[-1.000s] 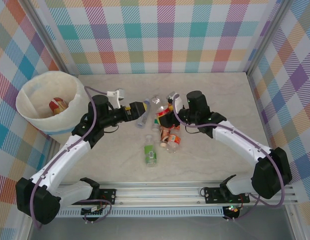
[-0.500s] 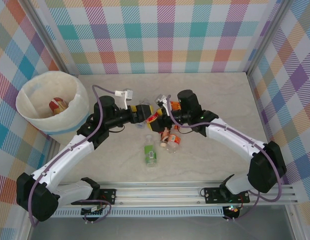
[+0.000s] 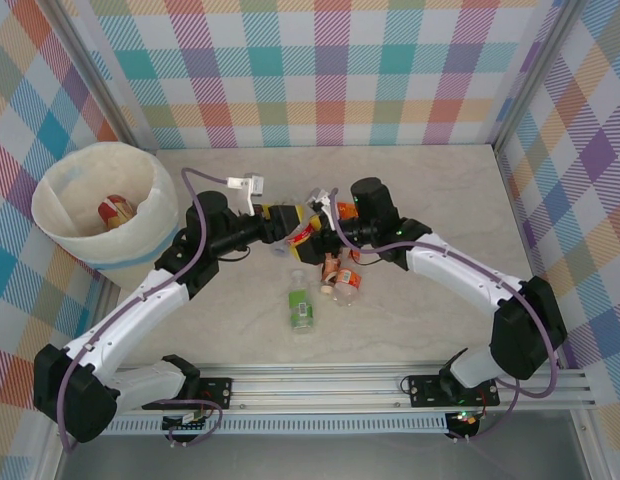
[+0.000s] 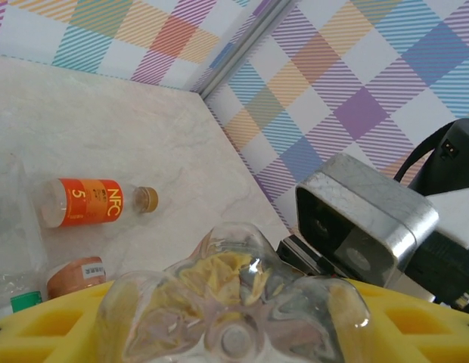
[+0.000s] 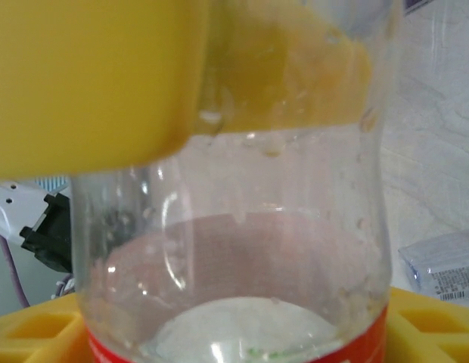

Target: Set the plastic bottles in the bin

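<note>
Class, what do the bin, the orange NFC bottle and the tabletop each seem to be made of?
Bin: soft, matt white fabric or foam, judging by its wavy, sagging rim. Orange NFC bottle: clear glossy plastic, see-through at its ends, with a printed label and a tan cap. Tabletop: smooth, pale, veined like marble; possibly laminate.

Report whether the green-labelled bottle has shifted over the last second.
No. The green-labelled bottle lies at the same spot, the same gap from the front rail.
</note>
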